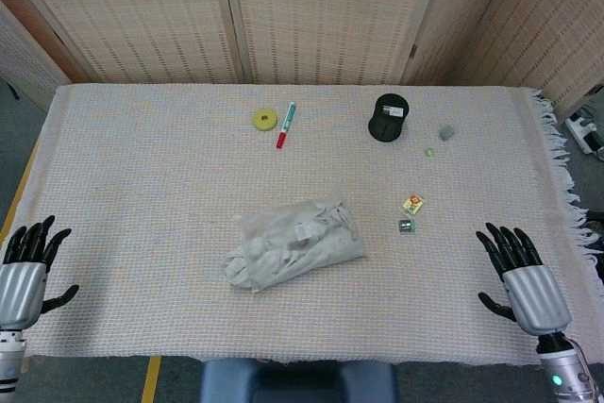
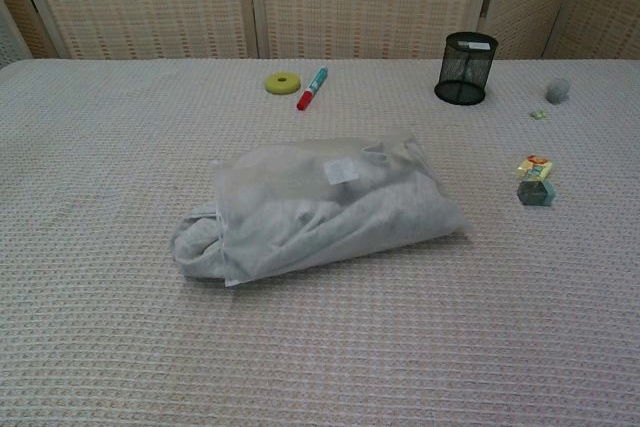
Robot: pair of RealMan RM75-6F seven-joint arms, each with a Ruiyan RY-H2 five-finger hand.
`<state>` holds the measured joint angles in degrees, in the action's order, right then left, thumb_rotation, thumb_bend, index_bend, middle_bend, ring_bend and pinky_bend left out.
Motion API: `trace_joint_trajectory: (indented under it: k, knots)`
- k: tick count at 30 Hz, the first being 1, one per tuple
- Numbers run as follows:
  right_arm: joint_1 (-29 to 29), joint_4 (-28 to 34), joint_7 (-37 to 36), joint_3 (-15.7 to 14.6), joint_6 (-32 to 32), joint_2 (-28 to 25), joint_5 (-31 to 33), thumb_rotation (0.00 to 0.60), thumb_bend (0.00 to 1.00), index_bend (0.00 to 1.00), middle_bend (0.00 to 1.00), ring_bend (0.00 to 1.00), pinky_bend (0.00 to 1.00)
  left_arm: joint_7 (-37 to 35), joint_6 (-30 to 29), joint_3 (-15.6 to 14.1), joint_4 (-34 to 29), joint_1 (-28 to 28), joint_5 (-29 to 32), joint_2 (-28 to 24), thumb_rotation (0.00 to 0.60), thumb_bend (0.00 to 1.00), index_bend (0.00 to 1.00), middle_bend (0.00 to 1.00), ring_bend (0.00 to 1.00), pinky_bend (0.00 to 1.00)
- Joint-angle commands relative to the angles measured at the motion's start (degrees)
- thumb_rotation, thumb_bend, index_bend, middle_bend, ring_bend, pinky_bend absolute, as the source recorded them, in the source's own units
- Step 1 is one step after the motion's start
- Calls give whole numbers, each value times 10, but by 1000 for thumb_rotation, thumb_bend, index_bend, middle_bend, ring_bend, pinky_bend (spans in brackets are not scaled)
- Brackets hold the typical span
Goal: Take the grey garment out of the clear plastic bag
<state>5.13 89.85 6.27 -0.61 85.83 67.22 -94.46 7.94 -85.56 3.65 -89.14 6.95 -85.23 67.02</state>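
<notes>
**Bagged garment lying mid-table, both hands spread at the near corners**

A pale woven cloth (image 1: 142, 186) is covering the whole table, its fringe hanging off the right edge. Near the middle, the clear plastic bag (image 2: 300, 197) is lying flat with a small white label on top. The grey garment (image 2: 195, 237) is sitting bunched inside it, and part of the fabric is poking out of the bag's opening at the near-left end.

The left hand (image 1: 26, 266) is hovering over the near-left corner, fingers spread and holding nothing. The right hand (image 1: 521, 271) is doing the same over the near-right corner, well apart from the bag.

Towards the far edge, a black mesh cup (image 2: 467, 67) is standing upside down. A red and teal marker (image 2: 311, 88) is lying just beside a yellow ring (image 2: 283, 81). To the right of the bag, a small yellow packet (image 2: 535, 167) is lying just behind a small teal block (image 2: 536, 193).
</notes>
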Motion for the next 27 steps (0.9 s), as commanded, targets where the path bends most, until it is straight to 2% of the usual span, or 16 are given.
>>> trace_joint_trajectory:
  k: [1,5,7,10,13,19,24,27]
  knots:
    - [0,1,0,0,0,-1,0,600,104,0,0,0,0,-2,0,-1,2,0,-2,3,600,182,189,51,0,0]
    - [-1,1,-1,0,1,-1,1,600,105,0,0,0,0,-34,5,-6,9,5,-14,12,600,182,241,52,0,0]
    - [-1,1,-1,0,0,-1,1,600,105,0,0,0,0,-64,1,-11,15,6,-29,24,600,182,308,53,0,0]
    - [1,3,-1,-1,-5,-1,2,600,105,0,0,0,0,-119,-11,-27,52,6,-65,64,600,184,404,55,0,0]
    - [3,4,4,-2,-12,0,2,600,105,0,0,0,0,-150,-29,-37,103,2,-87,117,600,200,448,56,0,0]
    - [7,7,12,-6,-24,1,1,600,105,0,0,0,0,-185,-37,-57,226,9,-124,230,600,255,481,61,0,0]
    - [7,7,4,-5,-22,-3,4,600,104,0,0,0,0,-204,-27,-58,274,17,-123,287,600,254,507,62,0,0]
    - [7,8,2,-5,-23,-6,4,600,105,0,0,0,0,-208,-31,-51,307,24,-124,323,600,253,487,57,0,0]
